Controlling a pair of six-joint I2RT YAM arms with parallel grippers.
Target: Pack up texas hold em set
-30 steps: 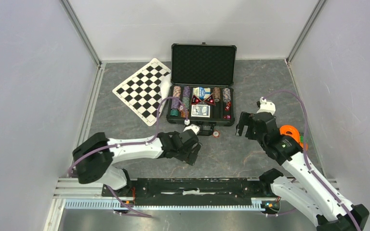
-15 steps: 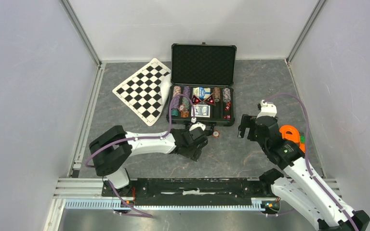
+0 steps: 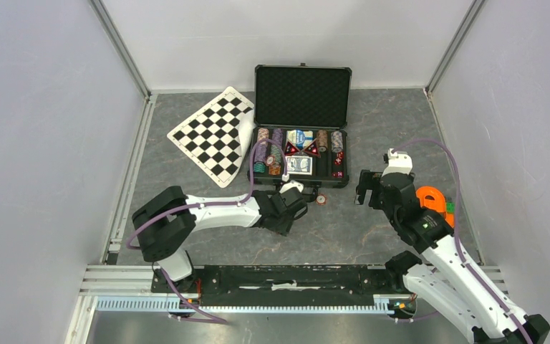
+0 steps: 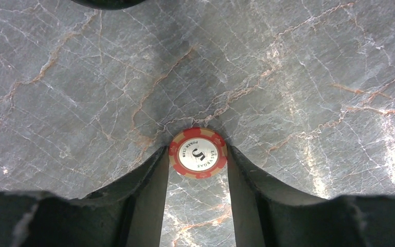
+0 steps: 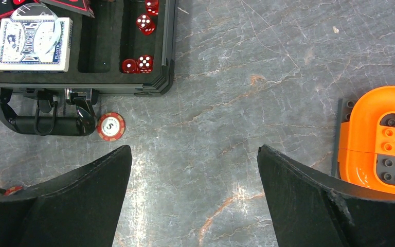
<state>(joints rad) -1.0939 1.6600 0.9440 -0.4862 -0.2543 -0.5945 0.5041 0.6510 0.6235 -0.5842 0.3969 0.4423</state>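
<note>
Top view first: the black case (image 3: 302, 97) sits open mid-desk (image 3: 344, 229) with its lid standing up at the back. Chip stacks (image 3: 268, 150), cards and dice fill the foam tray. A checkered board (image 3: 211, 132) lies just left of the case (can't tell if they actually touch). One loose red chip (image 3: 320, 200) lies on the desk right in front of the case. The left arm (image 3: 215, 211) reaches in low, just left of that chip. The right arm (image 3: 430, 229) is off to the right of the case, with an orange piece (image 3: 431, 197) beside it.

Left wrist view: the left jaws are closing on a second red chip (image 4: 198, 153), marked 5. It lies flat on the desk with both tips against its rim.

Right wrist view: the right jaws are spread wide apart, with only bare desk between them. Ahead of them is the case's front right corner, with red dice (image 5: 145, 63) in a slot and a blue card deck (image 5: 33, 43) to the left. The handle (image 5: 46, 123) is there too, with the loose red chip just beside it
</note>
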